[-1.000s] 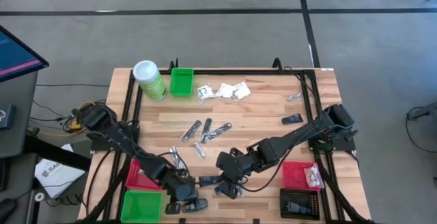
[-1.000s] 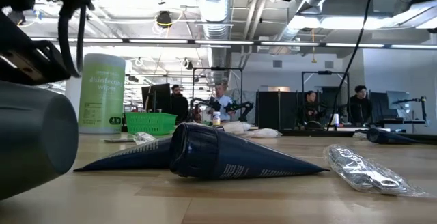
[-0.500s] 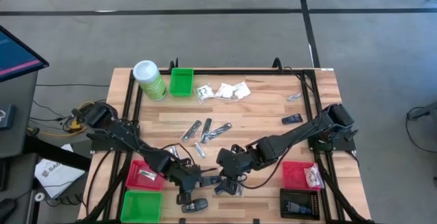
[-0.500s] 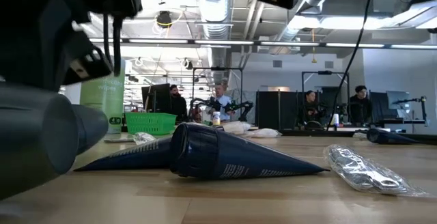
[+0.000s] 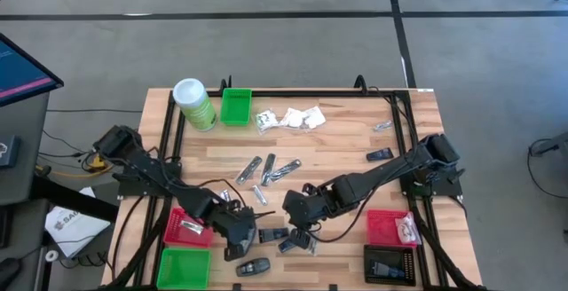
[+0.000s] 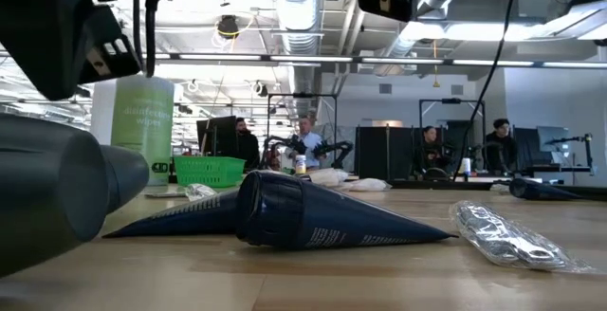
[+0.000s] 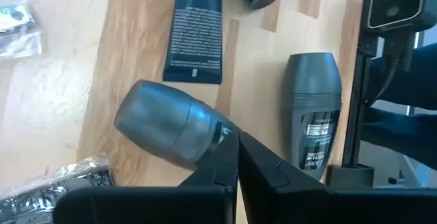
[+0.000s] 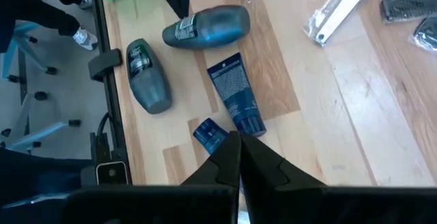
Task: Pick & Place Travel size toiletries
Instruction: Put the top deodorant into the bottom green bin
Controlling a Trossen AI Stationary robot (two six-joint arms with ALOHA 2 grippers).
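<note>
Left to right across the tabletop (image 5: 355, 162):

- Near left corner: green bin (image 5: 183, 269). Just behind it, red bin (image 5: 185, 227) with a silvery packet (image 5: 190, 228) inside.
- Far left corner: green canister (image 5: 194, 104) with white lid, upright; second green bin (image 5: 235, 106) just beside it.
- Near edge, left of centre: left gripper (image 7: 237, 161), fingers pressed together, holding nothing, raised over a grey roll-on (image 7: 167, 123) lying on its side. Second roll-on (image 7: 313, 107) at the very near edge, beside the frame rail. Dark blue tube (image 7: 197, 32) flat on the wood, just right of the first roll-on.
- Centre: slim silvery packets (image 5: 268, 170), loosely grouped.
- Far edge, centre: white sachets (image 5: 291, 119) in a cluster.
- Near edge, centre: right gripper (image 8: 238, 157), fingers pressed together, holding nothing, above a small dark blue tube (image 8: 210, 134) and close to the larger one.
- Right of centre: dark blue tube lying alone; small silvery item (image 5: 382, 126) behind it, near the right edge.
- Near right corner: second red bin (image 5: 387, 226) with a white sachet (image 5: 406, 230) inside; black bin (image 5: 390, 263) in front of it.
- Low view: large blue tube and a clear crinkly packet (image 6: 503, 235) in the foreground; people at desks in the room behind.
</note>
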